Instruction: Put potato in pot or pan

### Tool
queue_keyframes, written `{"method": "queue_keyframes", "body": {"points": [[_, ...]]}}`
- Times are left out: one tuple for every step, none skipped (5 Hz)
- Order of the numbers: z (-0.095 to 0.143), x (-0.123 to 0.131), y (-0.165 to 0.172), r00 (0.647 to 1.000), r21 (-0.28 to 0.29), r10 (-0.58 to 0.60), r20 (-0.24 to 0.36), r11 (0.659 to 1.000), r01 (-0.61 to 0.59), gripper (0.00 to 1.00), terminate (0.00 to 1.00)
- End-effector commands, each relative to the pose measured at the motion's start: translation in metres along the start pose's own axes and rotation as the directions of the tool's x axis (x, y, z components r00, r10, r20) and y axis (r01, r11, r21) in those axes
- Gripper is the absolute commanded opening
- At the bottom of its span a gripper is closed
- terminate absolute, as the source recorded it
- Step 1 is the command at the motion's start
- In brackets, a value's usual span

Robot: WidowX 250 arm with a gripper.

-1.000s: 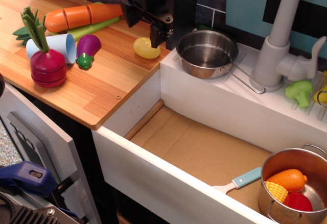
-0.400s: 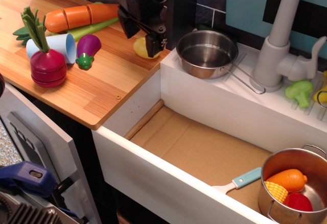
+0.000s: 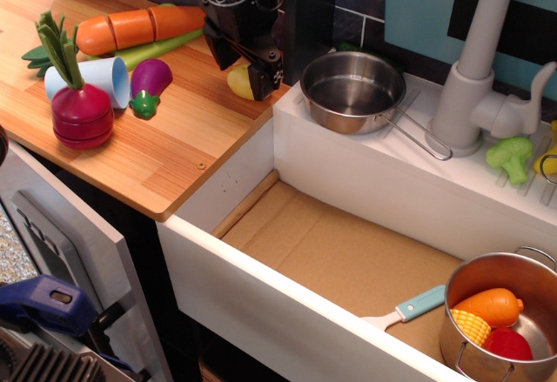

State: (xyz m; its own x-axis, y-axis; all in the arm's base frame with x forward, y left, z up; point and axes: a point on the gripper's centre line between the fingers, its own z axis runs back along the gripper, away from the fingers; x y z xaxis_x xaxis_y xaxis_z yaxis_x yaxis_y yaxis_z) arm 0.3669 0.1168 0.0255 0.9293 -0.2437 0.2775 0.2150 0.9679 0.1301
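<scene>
The pale-yellow potato point(image 3: 239, 83) lies on the wooden counter point(image 3: 165, 147) near its right edge, mostly covered by my gripper. My black gripper point(image 3: 241, 66) has come down over it, with one finger on each side; the jaws look open and astride the potato. The shallow shiny steel pan point(image 3: 352, 91) with its wire loop handle point(image 3: 419, 138) stands empty on the white sink ledge, just right of the gripper.
A purple eggplant point(image 3: 150, 81), a blue cup point(image 3: 103, 77), a red beet point(image 3: 82, 114) and a carrot point(image 3: 139, 25) lie left on the counter. A faucet point(image 3: 483, 69) and broccoli point(image 3: 511, 157) stand to the right. A deeper pot point(image 3: 487, 347) with toy food and a spatula point(image 3: 406, 308) sit in the sink.
My gripper has moved left and down from beside the potato to straddle it; the potato is now mostly hidden. Nothing else has moved.
</scene>
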Motion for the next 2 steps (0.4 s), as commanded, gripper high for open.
{"method": "queue_keyframes", "body": {"points": [[0.0046, 0.0068, 0.0083, 0.999, -0.001, 0.001, 0.042, 1.000, -0.001, 1.00, 0.00], [-0.0045, 0.0026, 0.0072, 0.999, -0.024, 0.003, 0.051, 1.000, -0.002, 1.00, 0.00]]}}
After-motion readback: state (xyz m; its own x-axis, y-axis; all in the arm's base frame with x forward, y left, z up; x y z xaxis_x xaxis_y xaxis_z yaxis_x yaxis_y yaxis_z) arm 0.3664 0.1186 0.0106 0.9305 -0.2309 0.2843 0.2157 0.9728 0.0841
